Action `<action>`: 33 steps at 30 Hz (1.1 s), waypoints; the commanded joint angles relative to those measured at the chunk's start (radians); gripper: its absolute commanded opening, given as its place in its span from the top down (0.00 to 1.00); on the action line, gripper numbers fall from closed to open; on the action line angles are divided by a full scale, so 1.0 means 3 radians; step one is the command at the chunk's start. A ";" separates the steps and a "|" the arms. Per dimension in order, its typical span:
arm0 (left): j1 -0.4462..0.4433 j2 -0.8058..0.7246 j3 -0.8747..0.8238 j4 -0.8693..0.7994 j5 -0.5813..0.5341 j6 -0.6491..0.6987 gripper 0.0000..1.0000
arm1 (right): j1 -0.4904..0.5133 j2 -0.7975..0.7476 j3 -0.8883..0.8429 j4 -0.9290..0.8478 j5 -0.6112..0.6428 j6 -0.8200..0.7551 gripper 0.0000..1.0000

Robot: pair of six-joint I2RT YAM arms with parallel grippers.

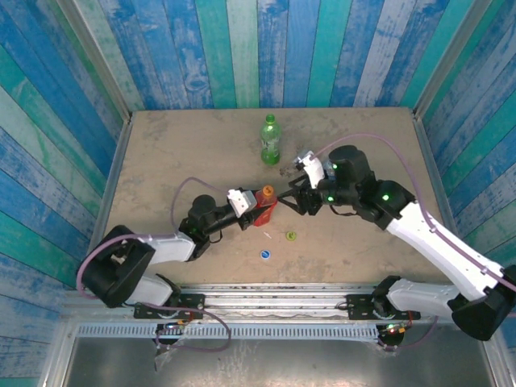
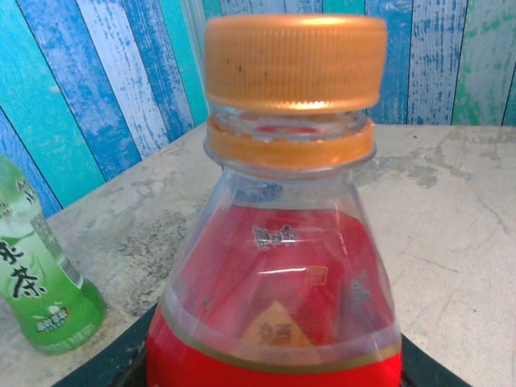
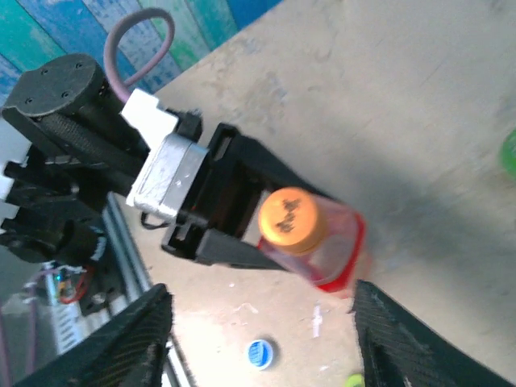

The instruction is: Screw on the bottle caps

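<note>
Red bottle (image 3: 343, 251) inside left hand (image 3: 310, 234)

The left arm lies low from the table's near left corner toward its middle, the left gripper (image 1: 258, 210) clamped on the red bottle (image 1: 264, 214). The right arm reaches in from the near right corner, the right gripper (image 3: 260, 292) spread wide just above that bottle.

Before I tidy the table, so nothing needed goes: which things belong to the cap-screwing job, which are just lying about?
Job: red plastic bottle, its round orange cap, tall green plastic bottle, loose round blue cap, loose round yellow-green cap.
Lying about: small white scraps.
</note>
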 commanded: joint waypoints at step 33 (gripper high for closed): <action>-0.0268 -0.0788 -0.0075 -0.0760 -0.0180 0.0831 0.50 | 0.0682 0.0816 0.0693 -0.0849 0.0645 -0.3232 0.65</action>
